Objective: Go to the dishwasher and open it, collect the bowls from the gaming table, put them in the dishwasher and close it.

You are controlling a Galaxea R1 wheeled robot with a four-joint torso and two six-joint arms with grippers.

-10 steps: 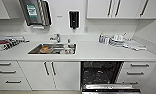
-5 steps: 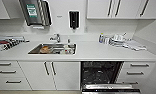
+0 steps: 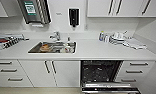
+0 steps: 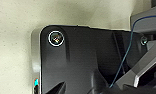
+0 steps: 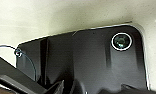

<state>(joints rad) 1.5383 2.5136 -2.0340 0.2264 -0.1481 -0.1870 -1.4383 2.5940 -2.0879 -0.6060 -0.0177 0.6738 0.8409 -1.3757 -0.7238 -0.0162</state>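
Here, from my head camera, I looked at a white kitchen counter (image 3: 94,51) with a steel sink (image 3: 53,47) set in it and a tap (image 3: 55,36) behind the sink. The dishwasher (image 3: 100,72) was below the counter, to the right of the sink cabinet doors (image 3: 50,72). It stood open: its door (image 3: 107,88) was folded down toward me and the dark inside with racks was visible. On the counter to the right lay a pile of white dishes (image 3: 117,38), with a small bottle (image 3: 101,36) just beside it. At the far left was a dish rack (image 3: 6,42). On the wall hung a black dispenser (image 3: 74,17) and a paper towel holder (image 3: 35,11).

My two wrist cameras gave something different: each showed my own dark plate over a pale speckled floor (image 4: 16,50), and nothing of the kitchen. About my claws, left and right, I cannot tell if they were wide or narrow
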